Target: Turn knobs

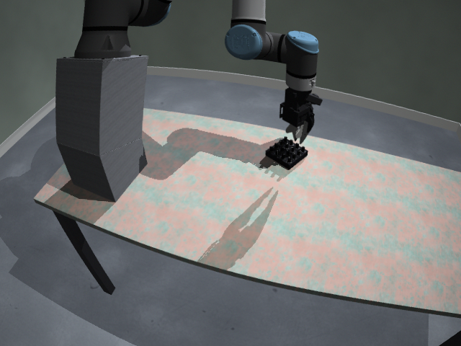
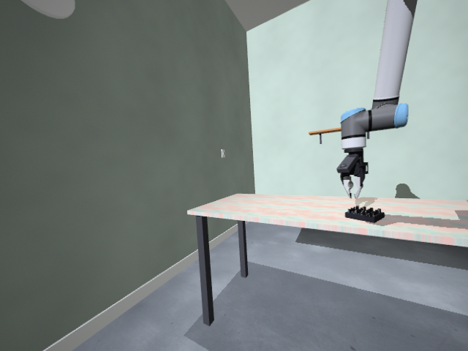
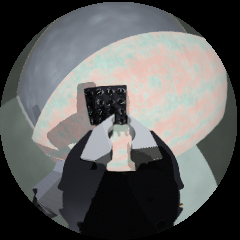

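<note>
1. Your gripper (image 2: 355, 195) hangs just above the knob box (image 1: 287, 151), not touching it. It sits over the box's far edge in the top view.
2. The jaws are nearly closed, with only a small gap, and they hold nothing.
3. The knob box lies flat on the tabletop (image 1: 335, 223), near the middle of the far side, well away from the arm's grey pedestal (image 1: 98, 122).
4. I think you are between knobs, lined up above the box for the next turn.
5. Next you need to pick the right knob in row D, come straight down, pinch it, and twist to 2 o'clock.
6. The box looks almost square, so it has no clear long side. In the top view its corners point toward and away from you.
7. The socket and the knob marks are too small to see.
</note>
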`<state>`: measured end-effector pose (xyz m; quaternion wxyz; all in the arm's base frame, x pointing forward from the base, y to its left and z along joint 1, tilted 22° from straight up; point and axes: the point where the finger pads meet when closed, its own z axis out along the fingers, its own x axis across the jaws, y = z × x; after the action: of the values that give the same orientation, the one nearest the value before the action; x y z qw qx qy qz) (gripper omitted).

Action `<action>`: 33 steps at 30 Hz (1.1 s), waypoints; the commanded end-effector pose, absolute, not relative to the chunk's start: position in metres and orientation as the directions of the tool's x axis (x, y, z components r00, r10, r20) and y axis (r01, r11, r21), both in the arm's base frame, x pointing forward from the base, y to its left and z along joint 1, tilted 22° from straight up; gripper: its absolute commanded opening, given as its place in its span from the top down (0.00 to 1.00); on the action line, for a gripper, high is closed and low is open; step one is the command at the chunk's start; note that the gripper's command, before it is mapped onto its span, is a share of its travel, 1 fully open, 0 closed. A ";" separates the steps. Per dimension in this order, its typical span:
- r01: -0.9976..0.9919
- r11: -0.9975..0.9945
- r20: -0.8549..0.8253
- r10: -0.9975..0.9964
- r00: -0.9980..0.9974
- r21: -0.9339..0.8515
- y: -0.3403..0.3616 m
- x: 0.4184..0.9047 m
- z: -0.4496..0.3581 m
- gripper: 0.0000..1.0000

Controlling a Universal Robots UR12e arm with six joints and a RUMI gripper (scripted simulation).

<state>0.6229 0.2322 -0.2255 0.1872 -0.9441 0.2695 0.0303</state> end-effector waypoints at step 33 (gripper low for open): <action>-0.961 -0.237 -0.340 -0.900 0.272 -0.142 0.233 0.627 -0.214 0.89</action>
<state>0.6264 0.2328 -0.2154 0.1642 -0.7925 0.5801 0.0918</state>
